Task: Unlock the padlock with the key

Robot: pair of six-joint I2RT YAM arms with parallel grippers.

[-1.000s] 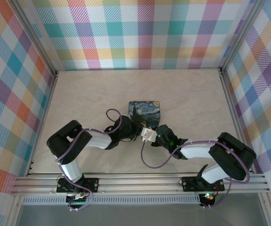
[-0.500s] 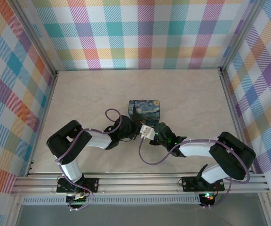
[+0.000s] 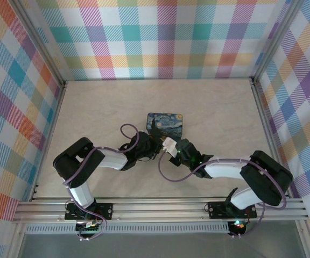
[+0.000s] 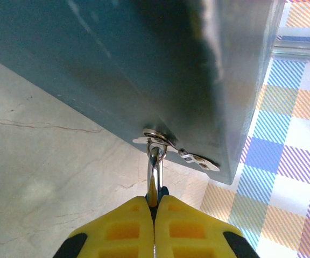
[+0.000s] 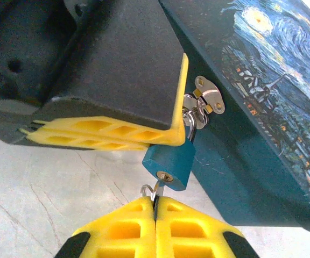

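Note:
The teal-blue padlock (image 5: 171, 161) hangs by its silvery shackle (image 4: 155, 166) from the hasp (image 5: 209, 101) on the Starry-Night tin (image 3: 164, 123). My left gripper (image 4: 155, 200) is shut on the padlock, and its yellow finger (image 5: 106, 134) lies along the lock's upper side in the right wrist view. My right gripper (image 5: 155, 201) is shut on the small key (image 5: 157, 189). The key's tip touches the padlock's underside at the brass keyhole (image 5: 164, 176). How far the key is in I cannot tell. In the top view the two grippers meet at the tin's near edge (image 3: 163, 145).
The tin's dark teal side wall (image 4: 144, 64) stands close in front of the left gripper. Bare marble tabletop (image 3: 214, 107) lies around the tin. Plaid walls (image 3: 166, 37) close off the back and both sides. Purple cables (image 3: 168, 174) loop off both arms.
My right gripper has turned a little with the key at the padlock. The tin has shifted slightly away. The left arm has held still.

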